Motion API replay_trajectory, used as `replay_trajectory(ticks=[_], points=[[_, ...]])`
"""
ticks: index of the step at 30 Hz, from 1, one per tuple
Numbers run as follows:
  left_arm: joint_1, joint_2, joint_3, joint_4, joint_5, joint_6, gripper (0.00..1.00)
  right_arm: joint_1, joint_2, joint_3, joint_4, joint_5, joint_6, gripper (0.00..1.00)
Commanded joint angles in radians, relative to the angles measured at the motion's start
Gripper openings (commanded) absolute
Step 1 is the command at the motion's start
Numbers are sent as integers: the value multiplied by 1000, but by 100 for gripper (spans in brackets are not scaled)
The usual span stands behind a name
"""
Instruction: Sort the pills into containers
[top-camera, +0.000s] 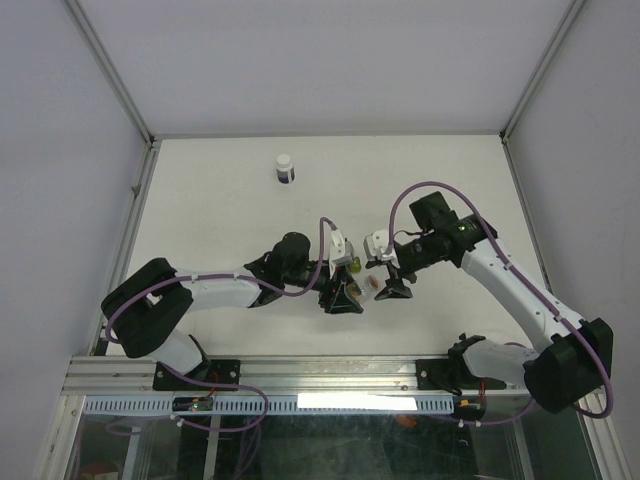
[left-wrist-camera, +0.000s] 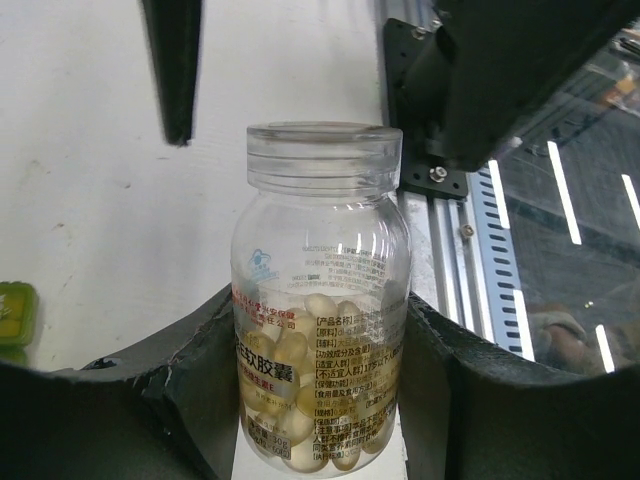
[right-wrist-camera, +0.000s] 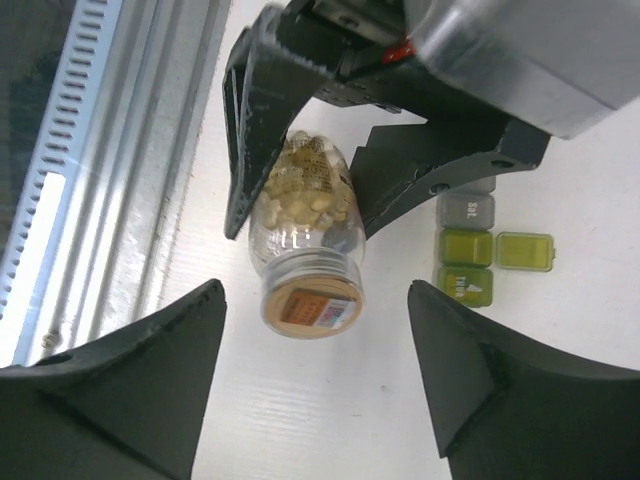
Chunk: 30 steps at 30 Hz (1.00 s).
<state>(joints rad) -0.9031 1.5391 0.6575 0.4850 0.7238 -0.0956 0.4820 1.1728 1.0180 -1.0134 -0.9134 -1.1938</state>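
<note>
While left hand (left-wrist-camera: 318, 340) clamps one bottle (left-wrist-camera: 320, 250) | several compartments (right-wrist-camera: 466, 246) | right hand (right-wrist-camera: 315, 300) spread

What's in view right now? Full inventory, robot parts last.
clear plastic bottle: 1, transparent with a clear lid, held off the white table near its front edge
pale cream capsules: many, too many to count, inside that bottle
strip of translucent cube compartments: 1; grey, green and yellow-green cells showing, one lid flipped open, the rest hidden; on the table beside the bottle
dark bottle with white cap: 1, upright, alone at the far side
white table: 1, under everything
left gripper: 1, black, clamped on the clear bottle's body
right gripper: 1, black, open, fingers either side of the bottle's lid, not touching it
</note>
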Motion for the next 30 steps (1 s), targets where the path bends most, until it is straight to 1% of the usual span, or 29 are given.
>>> replay_trajectory(ticks=[1, 6, 11, 17, 22, 25, 28, 30], points=[[-18, -62, 13, 6, -111, 15, 0, -8, -6, 81, 35, -44, 256, 80], [-47, -85, 13, 0, -208, 34, 0, -12, 43, 128, 30, -19, 449, 79], [-51, -87, 11, 1, -218, 37, 0, -12, 71, 107, 78, 61, 562, 74], [-51, -95, 8, 0, -223, 44, 0, -12, 88, 106, 41, 47, 555, 64], [-51, -100, 3, 3, -225, 46, 0, -11, 94, 85, 20, 30, 545, 61], [-51, -100, -1, 6, -225, 44, 0, -12, 98, 82, 20, 33, 544, 56], [-51, -102, -2, 9, -225, 41, 0, -12, 104, 85, 17, 32, 541, 47], [-51, -102, -5, 9, -227, 40, 0, -11, 109, 89, 10, 34, 537, 45]])
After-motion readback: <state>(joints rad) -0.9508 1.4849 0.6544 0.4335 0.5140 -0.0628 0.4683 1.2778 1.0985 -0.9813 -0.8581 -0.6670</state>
